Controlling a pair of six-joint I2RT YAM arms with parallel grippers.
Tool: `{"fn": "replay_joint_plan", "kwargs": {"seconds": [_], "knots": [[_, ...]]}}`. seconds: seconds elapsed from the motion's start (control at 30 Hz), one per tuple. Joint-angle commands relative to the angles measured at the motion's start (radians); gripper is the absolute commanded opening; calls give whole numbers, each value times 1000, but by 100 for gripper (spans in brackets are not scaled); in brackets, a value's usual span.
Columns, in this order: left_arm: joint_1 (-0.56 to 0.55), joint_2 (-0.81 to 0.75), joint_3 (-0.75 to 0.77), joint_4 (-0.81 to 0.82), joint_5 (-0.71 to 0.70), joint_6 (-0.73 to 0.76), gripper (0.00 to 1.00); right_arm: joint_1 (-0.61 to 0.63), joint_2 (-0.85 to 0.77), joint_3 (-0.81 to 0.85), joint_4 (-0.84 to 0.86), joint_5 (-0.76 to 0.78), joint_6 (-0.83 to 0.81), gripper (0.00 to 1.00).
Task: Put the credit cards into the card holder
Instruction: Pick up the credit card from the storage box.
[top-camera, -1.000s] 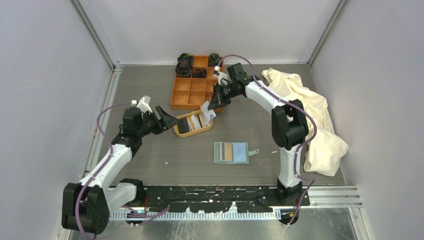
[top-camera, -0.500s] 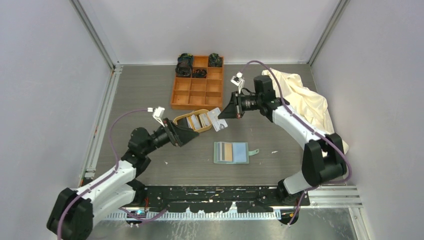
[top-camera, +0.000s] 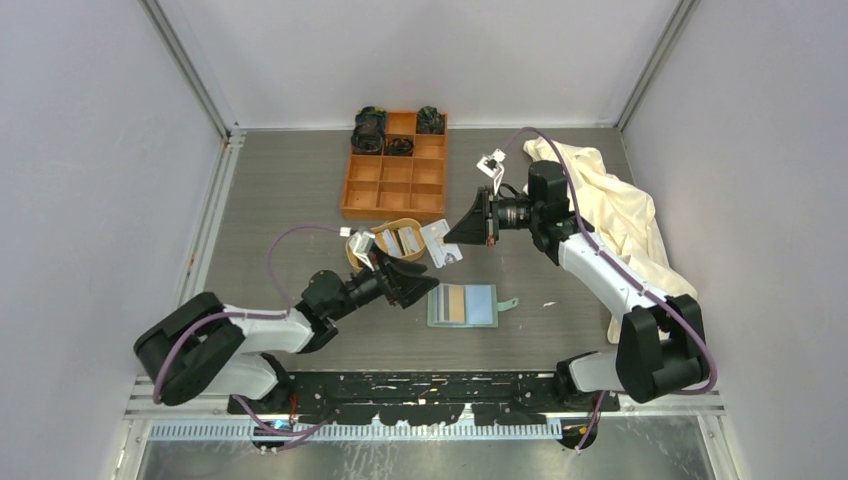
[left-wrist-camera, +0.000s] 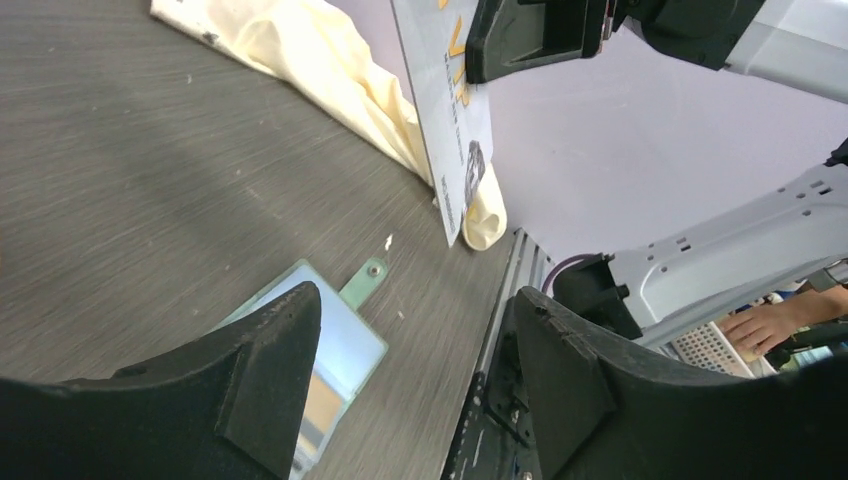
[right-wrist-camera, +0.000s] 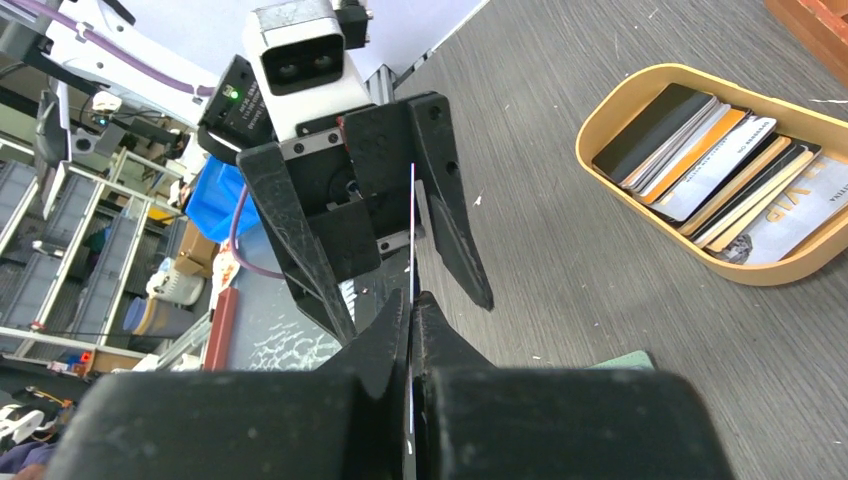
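1. The right jaws are shut flat on one long edge of a white card and hold it up off the worktop. Most of the card sticks out past their tips, unsupported.
2. The left jaws stand wide apart and grip nothing. They face the right jaws, and the card's free end hangs ahead of their gap, touching neither side.
3. The card holder lies open on the worktop, just beyond the left jaws and below the raised card, with its pale pockets facing up.
4. The other credit cards are stacked in the oval tray, off to one side of the right jaws.
5. The card looks light, stiff and slick, so it is best pinched across its flat faces near one long edge, leaving the far edge free to enter a pocket.
6. The holder looks soft and light. It would probably slide or fold under a push, so the left jaws may need to pin it.
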Motion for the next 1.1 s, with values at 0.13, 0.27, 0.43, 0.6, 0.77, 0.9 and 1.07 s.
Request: {"fn": "replay_joint_plan", "kwargs": {"seconds": [0.13,0.27,0.43,0.6,0.77,0.9,1.07], "knots": [[-27,126,145,246,1,-18,62,0,-50,-14,113,-40,37,1],[-27,132,148,239,-23,-15,54,3,-56,-13,115,-51,33,1],[-24,137,176,188,21,-8,0,5,-69,-15,113,-66,26,1],[-14,67,165,43,111,64,0,-9,-88,88,-335,-73,-352,37],[-11,-62,231,-401,309,243,0,-34,-134,158,-935,-58,-1084,72],[-11,-106,291,-609,398,347,0,-35,-136,131,-957,-48,-1141,76],[-12,-80,333,-649,464,374,0,-34,-132,110,-919,-116,-1103,72]]}}
